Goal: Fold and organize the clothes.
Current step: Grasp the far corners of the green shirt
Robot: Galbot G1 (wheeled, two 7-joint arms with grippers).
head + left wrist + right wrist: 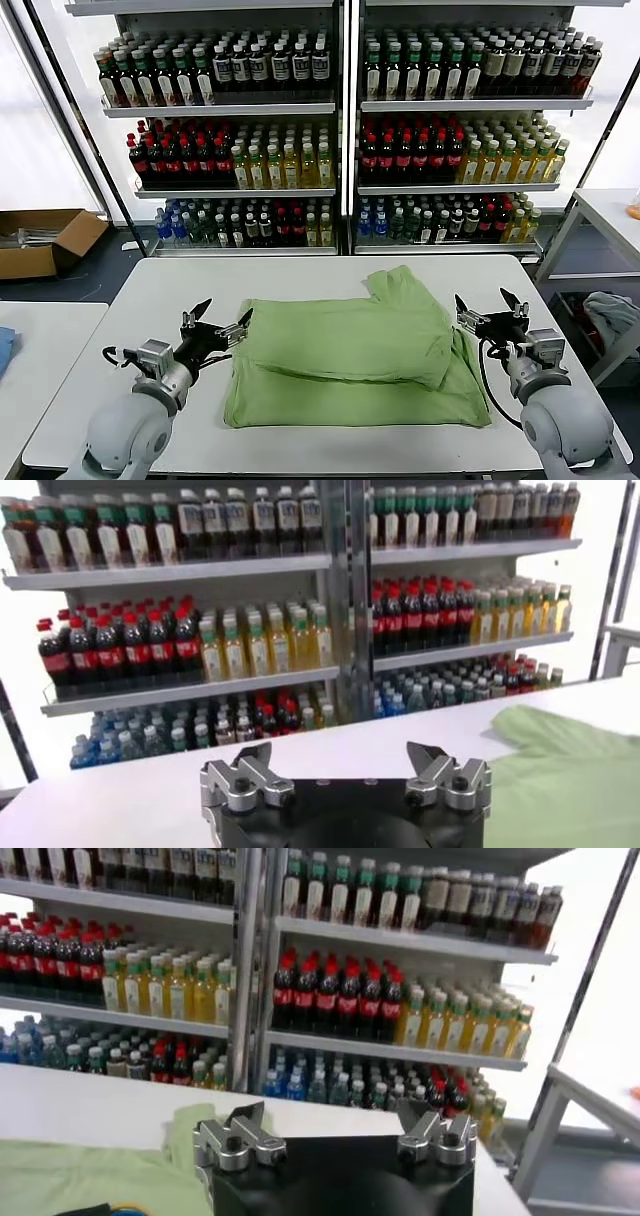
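Head view: half-folded green shirt between splayed left gripper and right gripper.

Shirt plain light green; table white; shelf bottles red, yellow, green, blue; box brown.

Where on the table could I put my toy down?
Bare table shows behind the green shirt toward the bottle shelves, and at the near-left corner. The middle is crowded: shirt, left gripper, right gripper flanking it.
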